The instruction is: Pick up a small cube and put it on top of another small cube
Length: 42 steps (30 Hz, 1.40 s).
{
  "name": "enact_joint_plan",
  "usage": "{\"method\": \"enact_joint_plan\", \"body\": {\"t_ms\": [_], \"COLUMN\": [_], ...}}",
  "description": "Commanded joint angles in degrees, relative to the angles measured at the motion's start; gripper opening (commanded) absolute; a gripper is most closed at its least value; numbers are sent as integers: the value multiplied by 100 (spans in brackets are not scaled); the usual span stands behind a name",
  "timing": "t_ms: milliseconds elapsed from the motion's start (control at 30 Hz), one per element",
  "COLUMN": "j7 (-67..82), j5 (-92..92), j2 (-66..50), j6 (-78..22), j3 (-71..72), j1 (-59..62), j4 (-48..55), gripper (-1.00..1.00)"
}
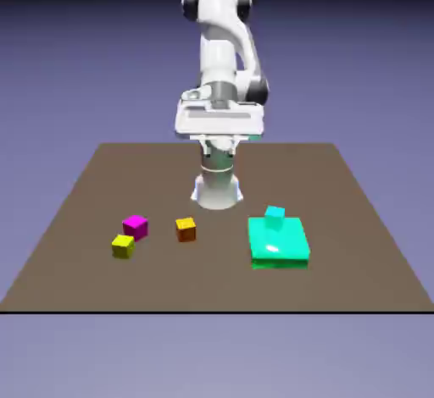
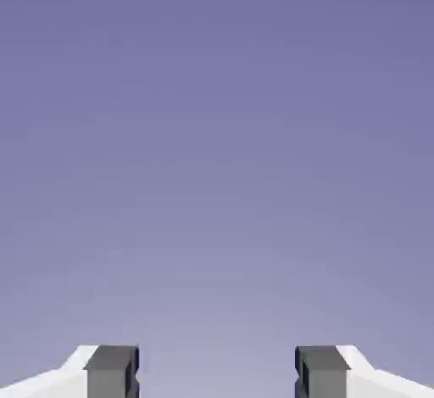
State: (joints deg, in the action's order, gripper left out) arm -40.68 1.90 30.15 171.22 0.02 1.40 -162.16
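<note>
The brown table (image 1: 76, 218) is seen spread beneath the white arm (image 1: 222, 41), which is folded up high over its base near the middle of the table, the broad hand held level well above the tabletop. In the hand view only the plain backdrop is shown ahead of the gripper (image 2: 217, 371); its two grey fingertips (image 2: 112, 371) are set wide apart with nothing between them, so the claw is open and empty. A flat green block (image 1: 280, 244) is laid toward the exterior view's right, with a cyan cube (image 1: 275, 213) at its far edge. The magenta-pink cube (image 1: 135, 226) is placed left of centre, well apart from the arm. The orange cube (image 1: 186, 229) is set flat near it, to its right, turned slightly, with no long axis discernible. The yellow cube (image 1: 123, 245) is found just beside the magenta-pink one.
</note>
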Motion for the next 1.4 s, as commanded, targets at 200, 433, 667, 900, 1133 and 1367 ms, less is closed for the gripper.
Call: {"method": "enact_joint_plan", "body": {"t_ms": [200,433,667,900,1133,1367], "j7": [1032,1216,294,959,1296,645], "j5": [1103,1953,3233,2309,1478,1107], "j2": [-1454,-2503,-3940,-2903,-2118,-2223], "j6": [-1620,-1968,-730,-1624,-2531,-3249], "j3": [10,-227,-1066,-461,-401,-1854], "j1": [1212,1632,1256,1527,1703,1568], "j4": [-674,-922,-765,-878,-742,50], "gripper": [0,0,0,-100,-100,-100]}}
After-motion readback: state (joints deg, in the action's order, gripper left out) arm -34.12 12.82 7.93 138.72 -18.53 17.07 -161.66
